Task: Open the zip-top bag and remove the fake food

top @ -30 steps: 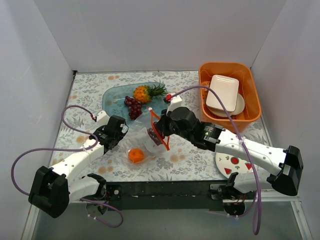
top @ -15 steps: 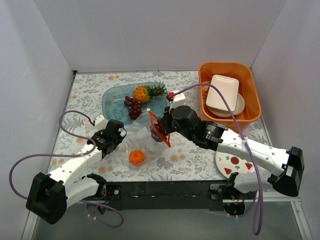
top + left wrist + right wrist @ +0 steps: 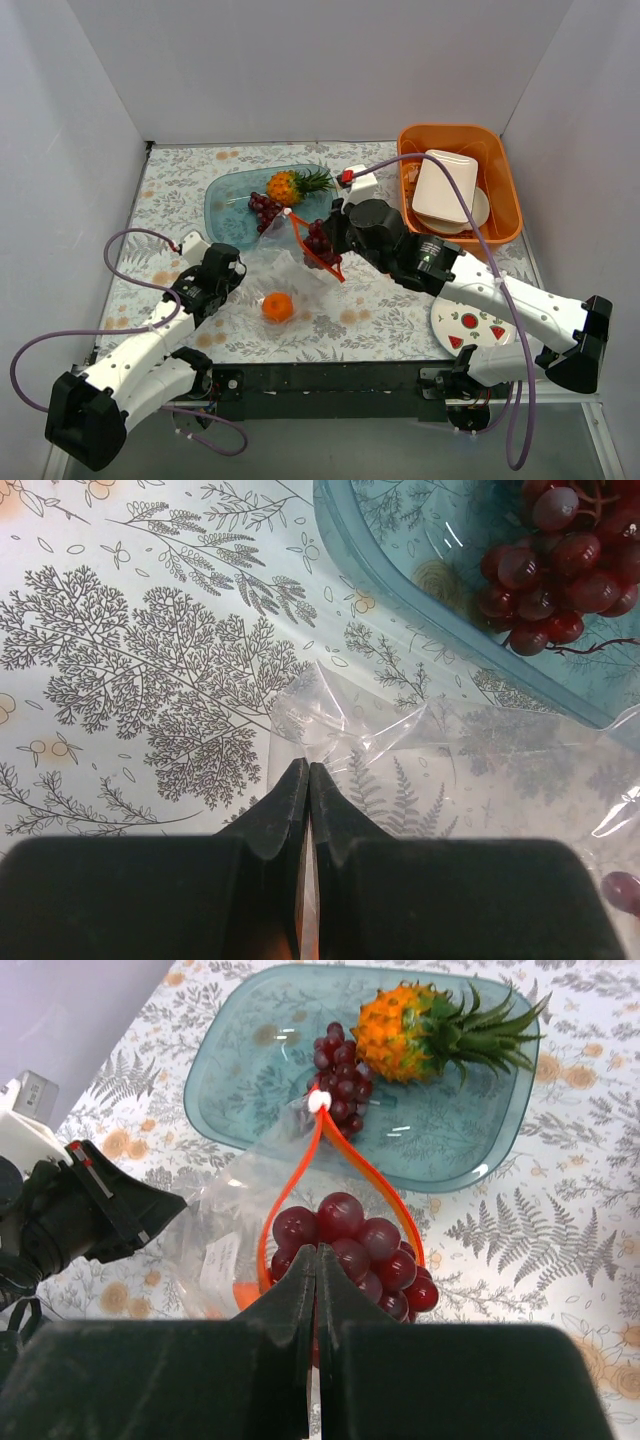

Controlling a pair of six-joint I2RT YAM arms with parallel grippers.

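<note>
The clear zip-top bag (image 3: 278,268) lies open on the table, its orange-red zip strip (image 3: 300,1185) spread into a loop. My left gripper (image 3: 237,270) is shut on the bag's corner (image 3: 308,765). My right gripper (image 3: 323,241) is shut on a dark purple grape bunch (image 3: 350,1243) and holds it at the bag's mouth, inside the loop. A small orange fruit (image 3: 277,306) sits inside the bag. The pineapple (image 3: 295,183) and another grape bunch (image 3: 264,211) lie on the teal tray (image 3: 225,195).
An orange basket (image 3: 507,185) with white dishes (image 3: 445,185) stands at the back right. A watermelon-printed plate (image 3: 470,326) lies under my right arm near the front edge. White walls enclose the table.
My right gripper has lifted the grape bunch up and back toward the tray, pulling the zip loop along. My left gripper has barely moved, still holding the bag corner.
</note>
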